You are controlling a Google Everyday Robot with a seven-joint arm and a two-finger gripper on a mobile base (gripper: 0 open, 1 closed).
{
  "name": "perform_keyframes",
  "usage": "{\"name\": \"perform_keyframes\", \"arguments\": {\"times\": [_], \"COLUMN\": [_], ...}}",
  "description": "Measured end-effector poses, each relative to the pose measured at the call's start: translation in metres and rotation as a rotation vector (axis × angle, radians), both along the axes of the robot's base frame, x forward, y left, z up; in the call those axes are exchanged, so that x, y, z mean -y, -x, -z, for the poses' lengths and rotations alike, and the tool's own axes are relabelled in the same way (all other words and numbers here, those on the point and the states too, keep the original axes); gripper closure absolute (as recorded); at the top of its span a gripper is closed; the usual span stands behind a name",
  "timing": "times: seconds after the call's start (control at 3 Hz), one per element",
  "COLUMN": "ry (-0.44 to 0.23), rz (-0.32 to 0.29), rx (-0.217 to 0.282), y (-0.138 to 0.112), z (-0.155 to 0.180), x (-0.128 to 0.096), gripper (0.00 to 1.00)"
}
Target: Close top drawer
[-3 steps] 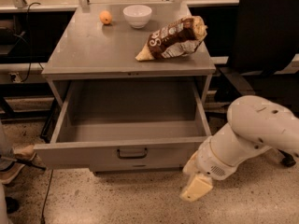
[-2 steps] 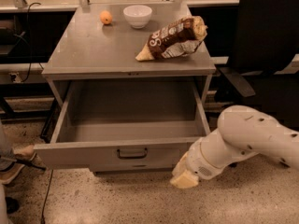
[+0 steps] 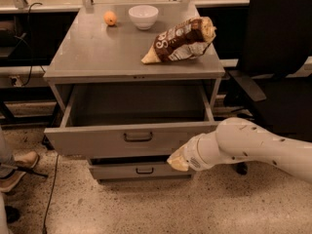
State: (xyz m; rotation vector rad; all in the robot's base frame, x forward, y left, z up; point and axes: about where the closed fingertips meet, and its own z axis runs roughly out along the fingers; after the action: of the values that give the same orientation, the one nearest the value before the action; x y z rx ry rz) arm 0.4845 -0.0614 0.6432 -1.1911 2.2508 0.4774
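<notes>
The top drawer [image 3: 92,141] is showing plain flat grey with a small dark handle [image 3: 138,136], and the cabinet top [image 3: 97,52] is wearing the same unpatterned grey. The gripper [image 3: 176,161], sitting at four o'clock from that handle by the drawer front's lower edge, is showing pale yellowish cream, while the arm [image 3: 253,143] behind it is gleaming white with small dark dots. At eleven o'clock on the top a fruit [image 3: 110,18] is glowing orange beside a white bowl [image 3: 143,16], a bag [image 3: 180,40] at one o'clock is showing dark brown with white lettering, and the floor [image 3: 146,208] is showing beige speckles.
</notes>
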Motion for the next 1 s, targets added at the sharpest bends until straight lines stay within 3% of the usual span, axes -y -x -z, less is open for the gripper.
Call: {"name": "perform_keyframes", "arguments": {"times": [0.33,1.0], "ry": [0.000,0.000], "rz": [0.000,0.054], "rx": [0.000,0.124], "y": [0.000,-0.085], "z": [0.000,0.015], "x": [0.000,0.028], "gripper": [1.00,1.00]}}
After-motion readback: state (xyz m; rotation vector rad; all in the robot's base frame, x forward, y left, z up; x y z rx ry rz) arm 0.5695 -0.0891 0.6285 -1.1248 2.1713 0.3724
